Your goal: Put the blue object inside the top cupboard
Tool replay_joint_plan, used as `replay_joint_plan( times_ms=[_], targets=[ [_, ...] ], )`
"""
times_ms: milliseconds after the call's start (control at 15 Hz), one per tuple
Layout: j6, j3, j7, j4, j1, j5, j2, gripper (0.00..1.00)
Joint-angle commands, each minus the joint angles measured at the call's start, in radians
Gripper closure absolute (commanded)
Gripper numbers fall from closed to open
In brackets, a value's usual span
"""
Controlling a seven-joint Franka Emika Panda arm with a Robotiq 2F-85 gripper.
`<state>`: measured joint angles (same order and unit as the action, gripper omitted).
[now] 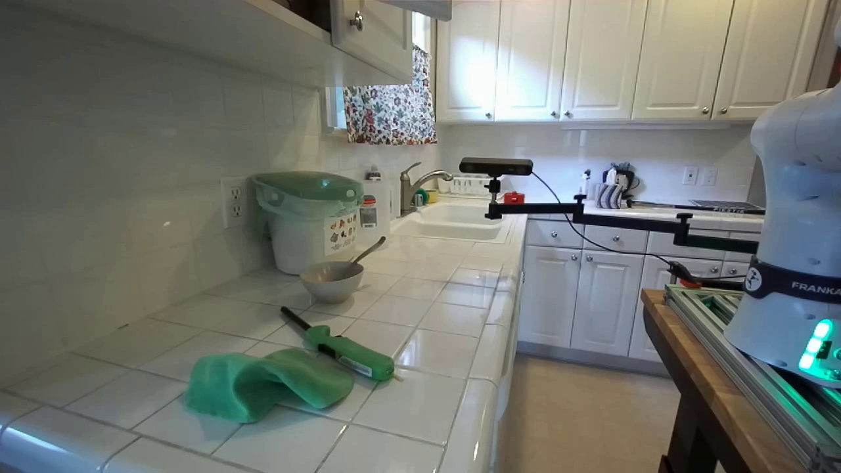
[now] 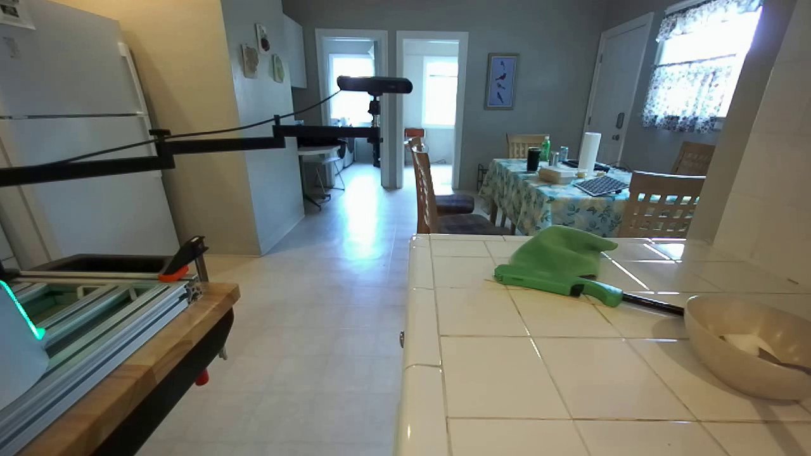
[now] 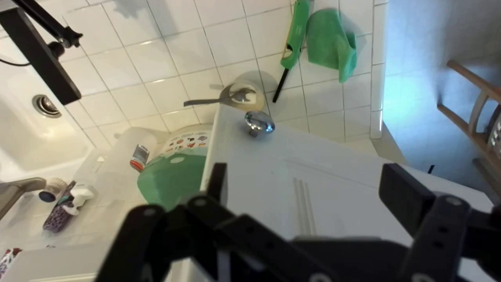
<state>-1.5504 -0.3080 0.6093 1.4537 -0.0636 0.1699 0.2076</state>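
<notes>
Green cloth [image 1: 271, 386], flower-patterned curtain [image 1: 394, 108]

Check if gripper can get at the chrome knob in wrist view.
Probably yes: the gripper is open, and nothing shows between it and the chrome knob on the cupboard door, though the gap is hard to judge.

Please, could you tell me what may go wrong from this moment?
The open end effector appears close to the white cupboard door and might bump it or catch the knob. Something dropped could hit the bowl and spoon on the counter below. No view shows me the blue object, so checking its placement may be difficult.
</notes>
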Motion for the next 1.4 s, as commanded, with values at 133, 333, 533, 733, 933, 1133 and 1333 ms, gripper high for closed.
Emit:
replay_joint_plan(
  times_ms=[133,333,533,733,933,1133,1333],
  targets=[
    [-0.060,-0.001,0.038,-0.011,-0.024,0.107,-0.019,0.00],
    [-0.111,0.006,0.019,0.004,-0.027,0.154,-0.019,0.00],
    [-0.156,0.013,0.012,0.015,-0.027,0.183,-0.026,0.00],
    [-0.193,0.025,0.009,0.025,-0.025,0.199,-0.034,0.00],
    [-0.227,0.036,0.010,0.031,-0.024,0.208,-0.044,0.00],
    [-0.265,0.045,0.008,0.040,-0.025,0.221,-0.053,0.00],
    [-0.323,0.051,-0.007,0.055,-0.026,0.244,-0.065,0.00]
  ],
)
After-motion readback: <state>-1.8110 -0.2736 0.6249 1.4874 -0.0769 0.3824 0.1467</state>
